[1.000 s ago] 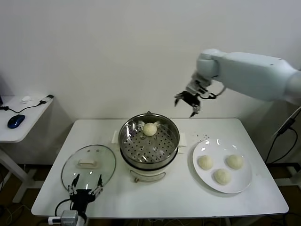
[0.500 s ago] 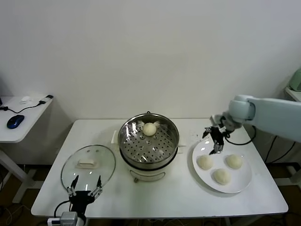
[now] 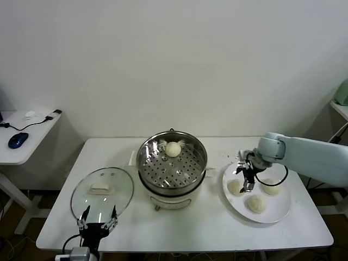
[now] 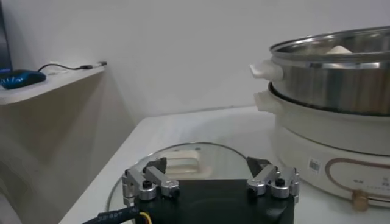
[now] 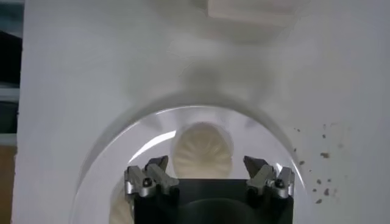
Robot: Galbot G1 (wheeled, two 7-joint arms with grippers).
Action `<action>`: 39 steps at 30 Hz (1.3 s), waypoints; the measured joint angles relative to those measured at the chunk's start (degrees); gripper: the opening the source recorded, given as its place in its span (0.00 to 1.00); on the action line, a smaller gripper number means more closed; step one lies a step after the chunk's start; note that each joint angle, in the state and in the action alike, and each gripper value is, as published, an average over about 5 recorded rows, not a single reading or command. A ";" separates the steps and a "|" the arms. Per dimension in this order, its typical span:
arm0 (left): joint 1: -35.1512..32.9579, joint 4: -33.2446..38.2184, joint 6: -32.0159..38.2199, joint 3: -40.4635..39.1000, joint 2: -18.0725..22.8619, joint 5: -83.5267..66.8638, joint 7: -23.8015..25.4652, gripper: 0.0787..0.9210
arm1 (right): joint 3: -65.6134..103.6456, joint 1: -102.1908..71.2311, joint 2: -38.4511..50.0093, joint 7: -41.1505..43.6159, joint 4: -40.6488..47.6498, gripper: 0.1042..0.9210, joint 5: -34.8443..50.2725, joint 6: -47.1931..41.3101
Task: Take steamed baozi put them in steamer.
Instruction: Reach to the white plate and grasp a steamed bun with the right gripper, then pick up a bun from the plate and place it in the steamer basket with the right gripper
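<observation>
The steamer, a steel pot with a perforated tray on a cream base, stands mid-table and holds one baozi at its far side. Three baozi lie on the white plate: a left one, a right one and a front one. My right gripper is open just above the left baozi, which shows between its fingers in the right wrist view. My left gripper is open, parked low at the table's front left. The steamer also shows in the left wrist view.
A round glass lid with a white handle lies flat left of the steamer, just beyond my left gripper. A side desk with a blue mouse stands at far left. Dark specks dot the table behind the plate.
My right arm swung from high behind the steamer to the right and down, and the open gripper now hangs over the left baozi on the plate. The left arm has barely moved.
</observation>
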State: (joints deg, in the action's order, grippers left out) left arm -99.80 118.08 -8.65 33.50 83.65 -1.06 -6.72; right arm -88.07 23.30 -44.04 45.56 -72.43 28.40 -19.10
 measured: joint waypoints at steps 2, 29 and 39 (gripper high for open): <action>-0.08 -0.02 0.02 -0.04 0.10 0.00 -0.04 0.88 | 0.45 -0.89 -0.42 -0.02 0.77 0.87 -0.38 -0.27; -1.28 2.19 -0.44 -0.32 0.27 0.43 -0.36 0.88 | -8.40 20.90 -3.42 8.08 -1.31 0.65 8.90 2.33; -0.91 3.15 -0.85 -1.02 -0.37 0.43 -0.22 0.88 | -8.29 34.26 -12.92 6.01 -7.76 0.65 24.74 -2.57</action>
State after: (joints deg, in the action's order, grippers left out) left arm -100.70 121.23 -9.50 32.48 83.29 -0.64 -6.94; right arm -96.36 57.56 -56.96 51.57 -80.18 53.14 -21.67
